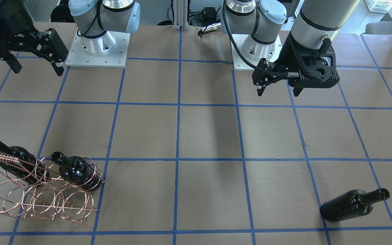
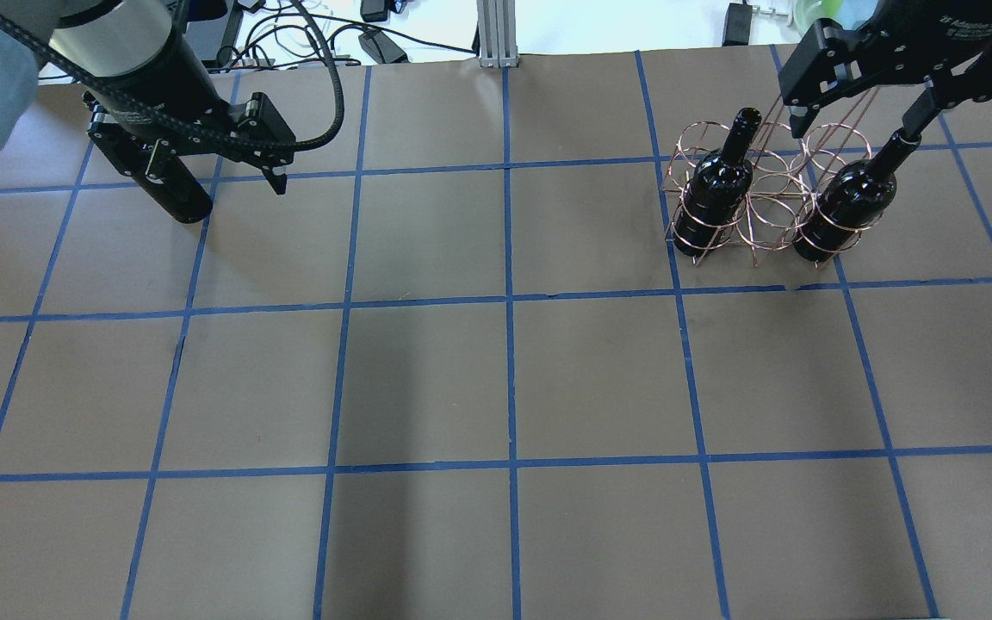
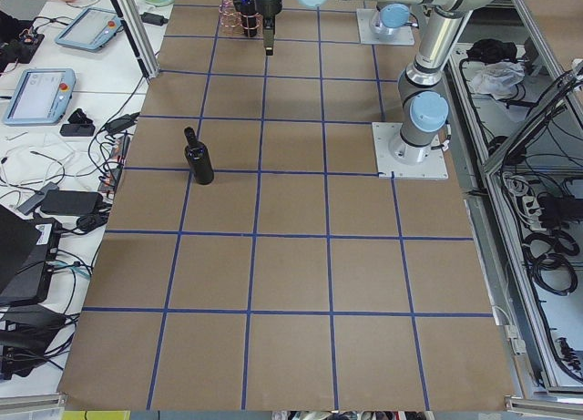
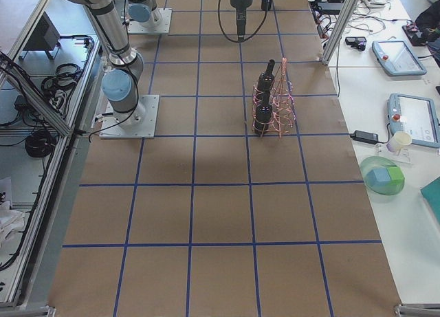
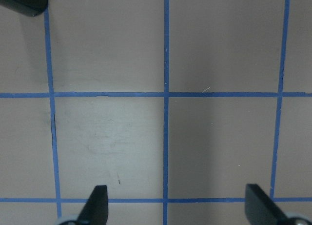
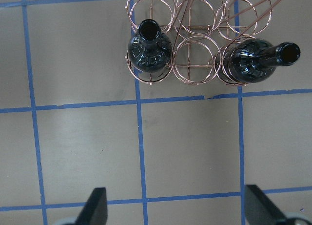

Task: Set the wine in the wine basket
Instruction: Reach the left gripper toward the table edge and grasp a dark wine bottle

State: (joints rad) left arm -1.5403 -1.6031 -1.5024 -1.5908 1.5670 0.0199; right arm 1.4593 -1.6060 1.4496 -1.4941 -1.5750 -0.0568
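Note:
One wine bottle (image 1: 352, 206) stands alone on the table at my far left; it also shows in the overhead view (image 2: 179, 196) and the left side view (image 3: 198, 158). Only its edge shows in the left wrist view (image 5: 22, 3). The copper wire basket (image 1: 43, 200) (image 2: 763, 194) (image 6: 195, 39) stands at my far right and holds two upright bottles (image 2: 716, 194) (image 2: 849, 202). My left gripper (image 1: 278, 91) (image 5: 175, 210) is open and empty, raised, short of the lone bottle. My right gripper (image 1: 37, 69) (image 6: 175, 210) is open and empty, raised near the basket.
Brown table paper carries a blue tape grid. The two arm bases (image 1: 97, 47) (image 1: 257, 44) stand at the robot's edge. Benches with tablets (image 3: 41, 92) (image 4: 412, 117) and cables run along the table's far side.

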